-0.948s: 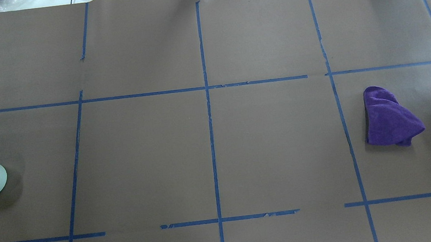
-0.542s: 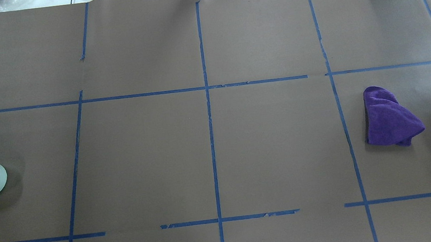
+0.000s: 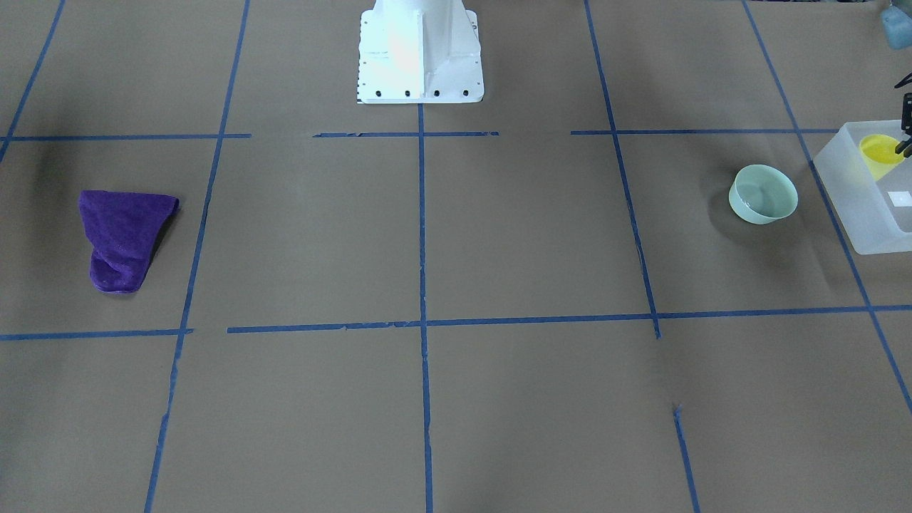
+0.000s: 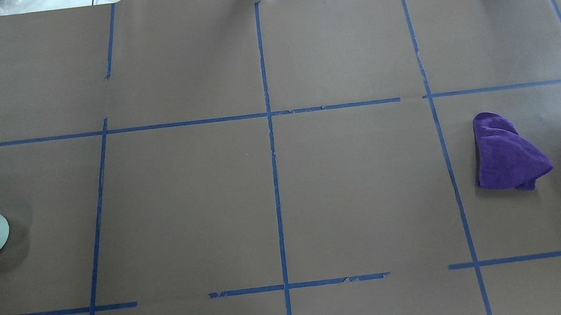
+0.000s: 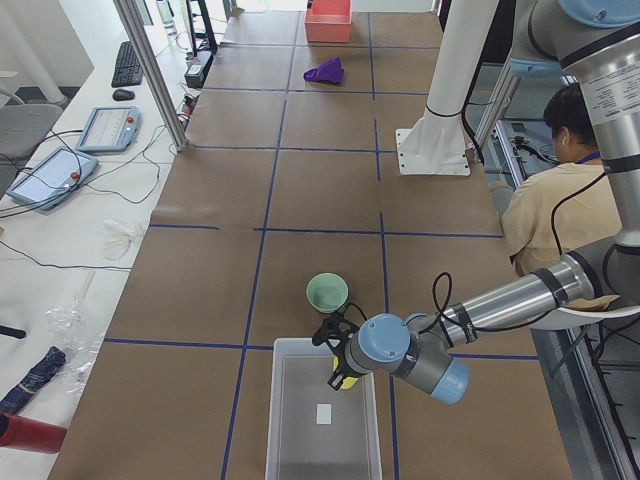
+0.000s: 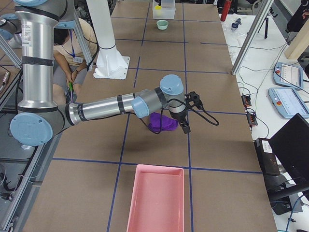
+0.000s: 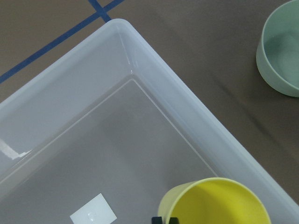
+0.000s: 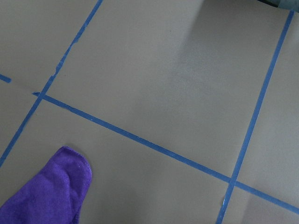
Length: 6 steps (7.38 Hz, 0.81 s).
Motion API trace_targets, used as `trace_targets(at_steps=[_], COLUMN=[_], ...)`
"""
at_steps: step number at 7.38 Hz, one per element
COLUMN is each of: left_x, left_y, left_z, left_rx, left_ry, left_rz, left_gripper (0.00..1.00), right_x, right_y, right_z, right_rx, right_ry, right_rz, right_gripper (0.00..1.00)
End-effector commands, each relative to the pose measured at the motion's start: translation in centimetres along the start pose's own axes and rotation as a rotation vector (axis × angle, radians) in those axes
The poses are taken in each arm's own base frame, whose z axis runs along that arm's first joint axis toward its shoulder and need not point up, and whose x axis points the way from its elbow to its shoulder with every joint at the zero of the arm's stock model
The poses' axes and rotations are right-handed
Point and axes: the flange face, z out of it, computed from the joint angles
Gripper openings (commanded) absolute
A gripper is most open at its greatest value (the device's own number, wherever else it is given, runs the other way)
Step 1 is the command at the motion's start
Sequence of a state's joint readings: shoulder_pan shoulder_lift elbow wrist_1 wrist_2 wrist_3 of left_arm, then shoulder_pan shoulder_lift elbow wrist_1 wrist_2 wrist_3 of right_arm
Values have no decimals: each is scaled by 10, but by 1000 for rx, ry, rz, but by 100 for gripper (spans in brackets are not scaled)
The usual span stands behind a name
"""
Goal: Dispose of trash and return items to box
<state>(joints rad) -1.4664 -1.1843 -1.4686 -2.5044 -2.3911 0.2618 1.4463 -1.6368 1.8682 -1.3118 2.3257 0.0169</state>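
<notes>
Yellow cup [image 7: 215,205] in the white box [image 7: 187,116]

We see the yellow cup inside the white box, close to one wall. The box sits at the left edge of the tabletop [image 4: 185,200]. The left gripper [image 7: 164,220] is closed on the cup's rim. A green bowl [image 3: 763,194] stands near the box. Over by the right edge lies a purple cloth [image 4: 508,152]. The right gripper [image 6: 186,126] hangs close to the cloth. It is open.

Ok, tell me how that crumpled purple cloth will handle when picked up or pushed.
Probably floppy: the crumpled purple fabric cloth lies in soft folds, so it should drape from a pinch. Likely light, looking thin. Pushed, it may bunch rather than slide.
</notes>
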Motion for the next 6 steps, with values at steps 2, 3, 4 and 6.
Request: trace_targets(at_steps=[2,3,4,6], left_x=[3,3,1,-12], left_y=[-5,-16,-43,-105], left_z=[0,-3,-9,-13], left_rx=[12,37,63,85], left_ry=[0,-6,-19,-23], left_rz=[14,9,28,50], left_gripper=[33,58,94,100], right_x=[-2,-6,-26,-88], right_y=[0,-2,-9,-19], right_z=[2,1,-2,-11], right_rx=[-3,0,10,27], right_ry=[-4,-7,-21,-62], right_rz=[-3,-1,-6,-52], right_gripper=[100,100,100,100])
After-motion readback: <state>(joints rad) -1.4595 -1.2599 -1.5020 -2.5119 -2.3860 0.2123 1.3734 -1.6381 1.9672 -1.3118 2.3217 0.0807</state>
